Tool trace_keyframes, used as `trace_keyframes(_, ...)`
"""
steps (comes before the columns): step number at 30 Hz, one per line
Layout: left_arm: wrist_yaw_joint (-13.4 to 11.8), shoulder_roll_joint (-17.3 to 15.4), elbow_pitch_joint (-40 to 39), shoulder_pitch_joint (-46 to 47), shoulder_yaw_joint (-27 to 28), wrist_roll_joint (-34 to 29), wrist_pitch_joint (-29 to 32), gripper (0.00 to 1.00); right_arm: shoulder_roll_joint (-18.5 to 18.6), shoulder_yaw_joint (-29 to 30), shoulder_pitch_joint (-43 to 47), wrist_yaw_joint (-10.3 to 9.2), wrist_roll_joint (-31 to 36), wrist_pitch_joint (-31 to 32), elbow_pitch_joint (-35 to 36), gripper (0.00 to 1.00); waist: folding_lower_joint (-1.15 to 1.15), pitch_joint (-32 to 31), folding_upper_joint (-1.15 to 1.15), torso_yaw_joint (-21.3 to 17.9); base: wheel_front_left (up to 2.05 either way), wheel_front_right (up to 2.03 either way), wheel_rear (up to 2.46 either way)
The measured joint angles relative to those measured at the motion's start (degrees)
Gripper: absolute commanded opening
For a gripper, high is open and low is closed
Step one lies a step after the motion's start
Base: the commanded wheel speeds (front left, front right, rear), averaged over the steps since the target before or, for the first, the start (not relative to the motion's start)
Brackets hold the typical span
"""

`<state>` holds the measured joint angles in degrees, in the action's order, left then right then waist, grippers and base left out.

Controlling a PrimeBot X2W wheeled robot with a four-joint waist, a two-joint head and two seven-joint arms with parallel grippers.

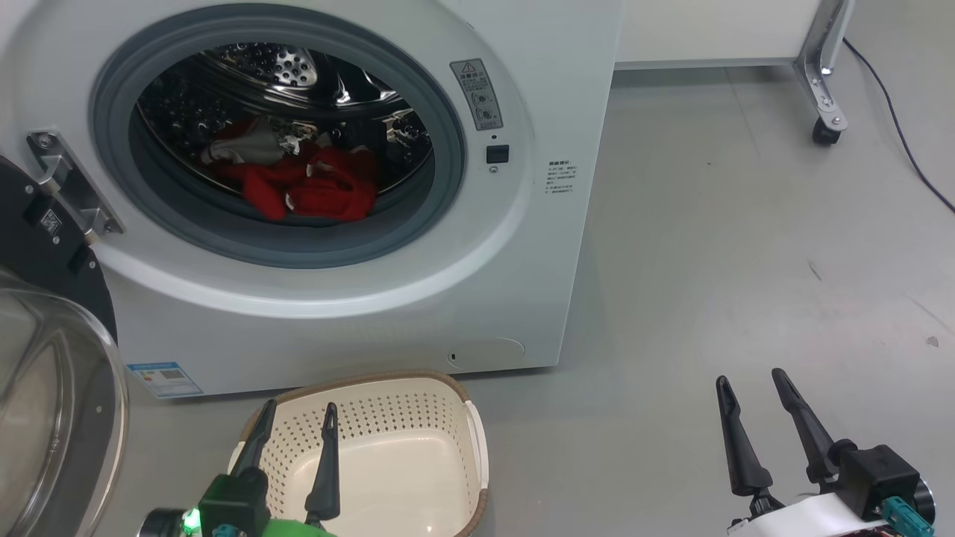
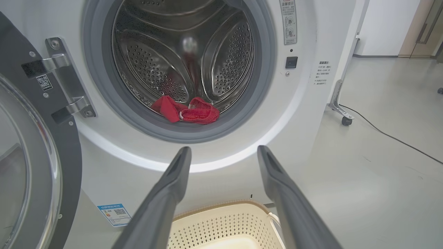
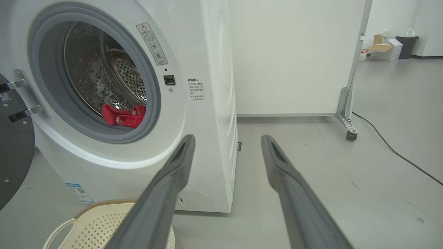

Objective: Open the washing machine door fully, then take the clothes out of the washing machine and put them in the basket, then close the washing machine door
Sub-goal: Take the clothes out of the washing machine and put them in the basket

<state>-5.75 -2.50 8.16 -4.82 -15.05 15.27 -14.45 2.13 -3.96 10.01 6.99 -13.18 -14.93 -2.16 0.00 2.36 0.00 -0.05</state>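
**The clothes are lying in the drum**

The washing machine door is hanging wide open, left of the washing machine. The left gripper is hovering over the near basket, and the right gripper over the floor at the right. Both are standing spread and empty.

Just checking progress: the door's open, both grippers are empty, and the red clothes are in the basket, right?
Not quite: the clothes lie inside the washing machine, not in the basket, as the head view shows. The rest is right.
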Motion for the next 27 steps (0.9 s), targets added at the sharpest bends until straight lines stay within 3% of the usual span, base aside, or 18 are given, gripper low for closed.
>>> trace_keyframes(14,0.2,0.0,0.7,9.6,-2.9,0.8,1.0,1.0,0.0,-0.7,-1.4,0.0,0.3,0.0,2.4,1.0,0.0,6.6,0.0,-0.4,0.0,0.0,0.0)
trace_keyframes(21,1.0,0.1,4.0,17.5,-3.7,3.0,4.5,1.0,0.4,-0.8,-4.7,0.0,0.6,0.0,3.8,1.0,0.0,11.6,0.0,-1.0,0.0,0.0,0.0)
trace_keyframes(27,2.9,0.2,8.2,25.6,-3.8,5.0,11.3,1.0,0.4,-1.9,-7.9,0.0,0.6,0.0,4.7,1.0,0.0,16.9,0.0,-2.1,0.0,0.0,0.0)
